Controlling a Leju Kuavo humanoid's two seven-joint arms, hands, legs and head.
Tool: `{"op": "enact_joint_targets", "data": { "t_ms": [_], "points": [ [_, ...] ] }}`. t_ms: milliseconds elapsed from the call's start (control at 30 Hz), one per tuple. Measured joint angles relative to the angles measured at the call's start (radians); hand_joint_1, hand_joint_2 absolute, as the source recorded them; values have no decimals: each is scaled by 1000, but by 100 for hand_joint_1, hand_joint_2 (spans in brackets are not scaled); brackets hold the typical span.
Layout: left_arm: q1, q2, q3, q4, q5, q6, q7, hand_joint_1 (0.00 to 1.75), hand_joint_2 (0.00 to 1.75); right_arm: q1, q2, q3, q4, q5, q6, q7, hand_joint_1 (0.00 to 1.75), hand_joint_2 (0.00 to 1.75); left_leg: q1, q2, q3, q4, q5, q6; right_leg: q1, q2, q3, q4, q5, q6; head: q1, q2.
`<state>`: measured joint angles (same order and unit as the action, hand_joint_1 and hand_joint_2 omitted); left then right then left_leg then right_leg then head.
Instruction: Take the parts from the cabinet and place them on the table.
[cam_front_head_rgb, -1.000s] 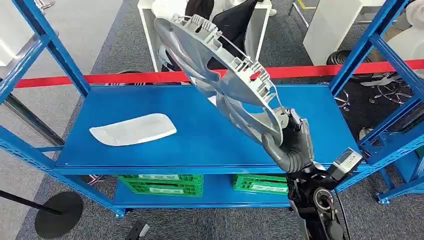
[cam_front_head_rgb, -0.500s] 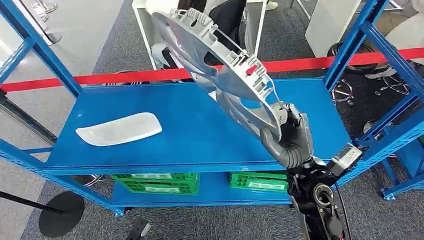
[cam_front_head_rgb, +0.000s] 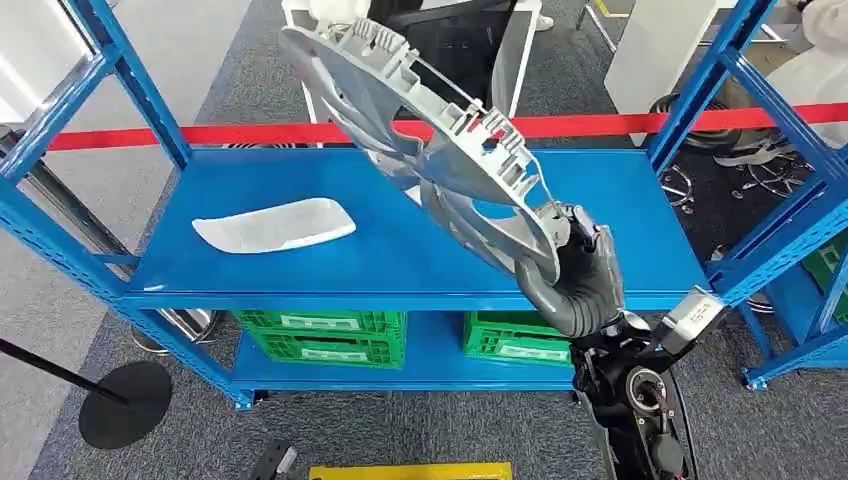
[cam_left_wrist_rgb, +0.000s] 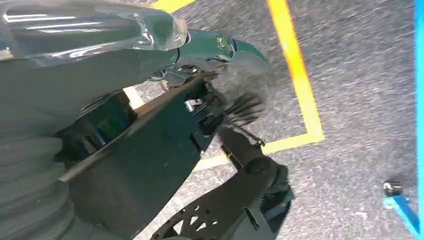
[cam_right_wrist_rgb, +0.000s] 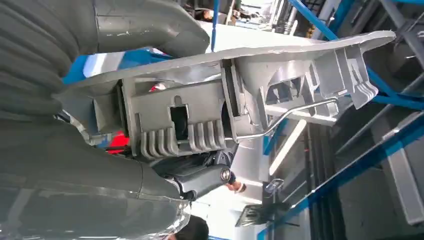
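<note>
My right hand (cam_front_head_rgb: 582, 288) grips the lower rim of a large grey wheel cover (cam_front_head_rgb: 455, 160) and holds it tilted, above the front right of the blue cabinet shelf (cam_front_head_rgb: 300, 270). In the right wrist view the cover's ribbed back and wire ring (cam_right_wrist_rgb: 200, 120) sit clamped between the thumb and the palm of that hand (cam_right_wrist_rgb: 75, 185). A flat white part (cam_front_head_rgb: 275, 224) lies on the left of the shelf. My left hand (cam_left_wrist_rgb: 85, 35) hangs by my body over the grey floor with nothing in it and its thumb stretched out.
Blue uprights (cam_front_head_rgb: 120, 75) stand at the shelf's corners. Green crates (cam_front_head_rgb: 325, 340) sit on the lower shelf. Red tape (cam_front_head_rgb: 200, 134) runs behind the cabinet, with white furniture and a seated person beyond. A yellow floor line (cam_front_head_rgb: 410, 470) lies near my feet, a black round stand base (cam_front_head_rgb: 125, 402) at the left.
The whole picture has shifted, so the camera moved; the yellow floor line now shows at the bottom. My right hand still grips the wheel cover, now slightly higher and further left in the picture.
</note>
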<state>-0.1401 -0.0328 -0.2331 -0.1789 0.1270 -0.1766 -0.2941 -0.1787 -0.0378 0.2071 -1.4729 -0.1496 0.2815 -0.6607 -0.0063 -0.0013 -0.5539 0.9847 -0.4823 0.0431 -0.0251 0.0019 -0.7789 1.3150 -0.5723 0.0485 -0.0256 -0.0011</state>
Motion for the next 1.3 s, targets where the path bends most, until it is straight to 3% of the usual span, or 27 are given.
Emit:
{"op": "enact_joint_targets", "data": {
  "t_ms": [67,133,167,200,267,333,367,400,467,500,533,600,667,700,733,833,867,900,967,1000,1033,1067,1100,1167,1200,1233,1300],
  "points": [
    [3,0,0,0,0,0,0,0,175,0,0,0,0,0,0,1,175,175,-2,2,-24,2,17,-1,0,0,34,25,18,-3,1,0],
    [3,0,1,0,0,0,0,0,175,-3,0,0,0,0,0,2,175,175,-3,1,-40,6,29,-5,1,0,162,-132,69,-12,2,0],
    [3,-1,1,0,0,0,0,0,175,-7,0,0,0,0,0,2,175,175,-2,1,-45,12,33,-8,3,0,235,-233,73,-18,2,0],
    [2,-1,1,0,0,0,0,0,175,-12,1,2,-1,0,0,2,175,175,-8,1,-55,19,35,-13,7,0,276,-295,45,-22,2,0],
    [3,-1,1,0,0,0,0,0,175,-14,1,1,-5,0,0,2,175,175,-4,2,-58,18,48,-26,12,2,264,-297,51,-31,5,0],
    [3,-1,1,1,0,0,0,0,175,-14,2,1,-5,0,-1,4,175,175,-5,-1,-66,17,62,-39,9,1,251,-301,66,-50,4,0],
    [4,1,1,1,2,0,-1,0,175,-17,2,1,-6,0,-1,5,175,175,-1,-2,-75,25,41,-46,5,-3,244,-302,76,-59,5,0],
    [4,1,1,1,2,0,-1,0,175,-17,4,2,-8,0,-1,6,175,175,0,-2,-89,56,-5,-51,5,-3,233,-302,86,-67,-1,0],
    [4,2,1,1,2,0,-4,0,175,-17,8,3,-8,0,-3,7,175,175,7,-2,-137,208,-121,-59,5,-4,205,-302,108,-70,-3,0],
    [4,2,1,1,2,0,-5,0,175,-16,10,3,-8,0,-6,8,175,175,10,-2,-157,280,-150,-62,5,-4,191,-301,118,-69,-4,0],
    [4,2,1,1,2,0,-6,0,175,-14,10,3,-9,0,-11,11,175,175,11,-2,-162,323,-151,-64,4,-4,179,-301,128,-67,-4,0],
    [3,2,1,1,1,0,-7,0,175,-12,10,4,-14,2,-19,16,175,175,15,-2,-112,285,-88,-63,3,-4,153,-300,147,-62,-4,0],
    [1,3,1,1,0,0,-7,0,175,-9,10,4,-21,3,-21,19,175,175,16,-2,8,122,-39,-60,3,-3,135,-300,166,-55,-4,0],
    [-2,3,1,-1,-2,0,-8,0,175,-6,11,5,-31,4,-24,20,175,175,14,-4,87,20,-63,-56,5,-3,130,-299,173,-47,-5,0],
    [-4,4,1,-2,-2,-1,-9,0,175,-6,12,5,-35,4,-28,20,175,175,10,-7,106,-26,-77,-52,6,-4,128,-299,180,-40,-2,0],
    [0,5,1,-2,-2,-2,-9,0,175,-3,14,8,-42,5,-33,20,175,175,2,-8,82,-15,-58,-31,1,-5,129,-313,211,-18,-3,0],
    [0,5,2,-2,-2,-2,-9,0,175,-1,14,8,-43,5,-34,20,175,175,13,-2,73,-23,-42,-18,-2,-4,120,-310,207,-14,-5,0],
    [-2,6,2,-2,-2,-3,-9,0,175,0,14,8,-47,6,-34,20,175,175,10,1,62,-21,-30,-9,-1,-3,102,-280,156,-14,-3,0],
    [-1,5,2,-2,-1,-3,-10,0,175,0,14,11,-49,7,-34,21,175,175,7,3,34,-20,-7,-2,0,-2,64,-141,33,-9,3,0],
    [0,4,2,-2,-1,-3,-10,0,175,2,14,11,-49,8,-34,21,175,175,5,4,21,-19,4,0,0,-2,46,-63,-4,-7,3,0],
    [0,4,2,-2,0,-3,-10,0,175,4,14,12,-49,9,-34,21,175,175,3,4,6,-17,13,0,0,-3,38,-2,-16,-6,4,0],
    [1,4,2,-2,1,-3,-11,0,175,6,14,13,-49,10,-34,21,175,175,1,5,-10,-13,22,0,0,-3,50,15,0,-9,4,0],
    [2,4,2,-2,3,-3,-13,0,175,6,14,14,-49,12,-34,23,175,175,0,5,-23,-8,30,-1,0,-3,87,-17,32,-12,4,0],
    [3,4,3,-2,8,-3,-17,0,175,4,16,19,-50,15,-34,25,175,175,-1,4,-46,4,41,-4,3,-3,210,-182,82,-23,4,0],
    [3,3,4,-2,9,-3,-19,0,175,2,18,23,-54,17,-34,28,175,175,-1,4,-53,11,45,-8,5,-3,262,-270,54,-30,4,0],
    [3,4,5,-2,10,-3,-21,0,175,0,20,26,-56,21,-34,30,175,175,-6,4,-62,16,50,-15,8,-2,289,-316,38,-31,2,0],
    [7,5,9,-2,12,-2,-24,0,175,-2,21,30,-58,25,-34,31,175,175,-1,4,-65,14,66,-29,15,-1,276,-306,47,-40,6,0]
  ]
}}
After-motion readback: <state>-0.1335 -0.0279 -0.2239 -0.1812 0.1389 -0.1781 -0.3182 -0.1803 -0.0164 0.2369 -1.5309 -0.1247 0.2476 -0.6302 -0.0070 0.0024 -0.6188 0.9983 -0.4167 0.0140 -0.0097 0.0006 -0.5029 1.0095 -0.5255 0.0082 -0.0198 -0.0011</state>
